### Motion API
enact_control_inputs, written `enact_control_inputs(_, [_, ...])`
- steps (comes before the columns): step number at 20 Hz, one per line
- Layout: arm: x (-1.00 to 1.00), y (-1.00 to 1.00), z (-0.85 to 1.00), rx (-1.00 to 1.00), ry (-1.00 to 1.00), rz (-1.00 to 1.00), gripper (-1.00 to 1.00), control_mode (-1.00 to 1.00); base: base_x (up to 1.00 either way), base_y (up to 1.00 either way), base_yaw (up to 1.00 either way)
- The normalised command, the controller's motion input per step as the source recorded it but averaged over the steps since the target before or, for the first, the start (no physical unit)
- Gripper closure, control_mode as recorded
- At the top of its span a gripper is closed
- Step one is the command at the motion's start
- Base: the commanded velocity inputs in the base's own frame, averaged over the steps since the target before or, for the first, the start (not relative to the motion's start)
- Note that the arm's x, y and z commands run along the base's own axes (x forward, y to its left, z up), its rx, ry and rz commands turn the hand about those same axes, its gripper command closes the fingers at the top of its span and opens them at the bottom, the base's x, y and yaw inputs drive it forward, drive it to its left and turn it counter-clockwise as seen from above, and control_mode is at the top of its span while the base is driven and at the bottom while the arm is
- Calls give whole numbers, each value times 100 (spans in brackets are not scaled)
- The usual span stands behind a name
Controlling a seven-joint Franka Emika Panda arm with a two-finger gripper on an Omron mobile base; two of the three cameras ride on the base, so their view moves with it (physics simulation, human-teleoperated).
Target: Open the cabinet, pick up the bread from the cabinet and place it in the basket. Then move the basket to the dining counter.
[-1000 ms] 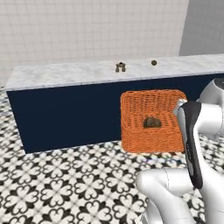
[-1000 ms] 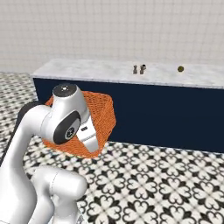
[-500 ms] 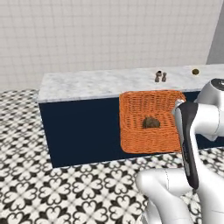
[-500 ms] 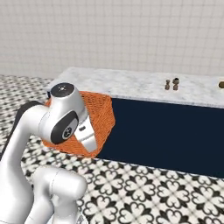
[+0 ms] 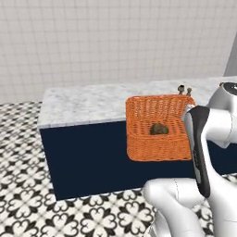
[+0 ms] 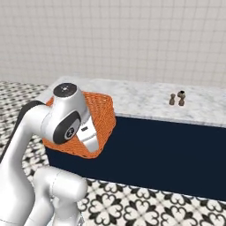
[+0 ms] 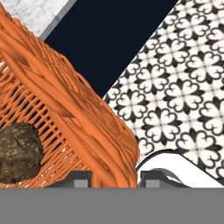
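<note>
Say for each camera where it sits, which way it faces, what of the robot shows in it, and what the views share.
Left base view: behind the arm to its left, facing forward and down at the dining counter; white arm at lower right, carrying the basket.
Right base view: behind to the right, same counter; arm at lower left, covering part of the basket.
Hand view: on the hand, looking along the gripper, shut on the basket's wall.
Shared: basket, counter, patterned floor; the bread shows in left base and hand views.
</note>
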Motion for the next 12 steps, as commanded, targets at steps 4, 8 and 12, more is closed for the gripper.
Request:
enact_control_inputs(4, [0,0,0,0,0,0,100,100,44,60,-23])
enact_control_inputs(8, [0,0,0,0,0,0,100,100,50,71,-25])
enact_control_inputs(12, [0,0,0,0,0,0,100,100,59,59,-16])
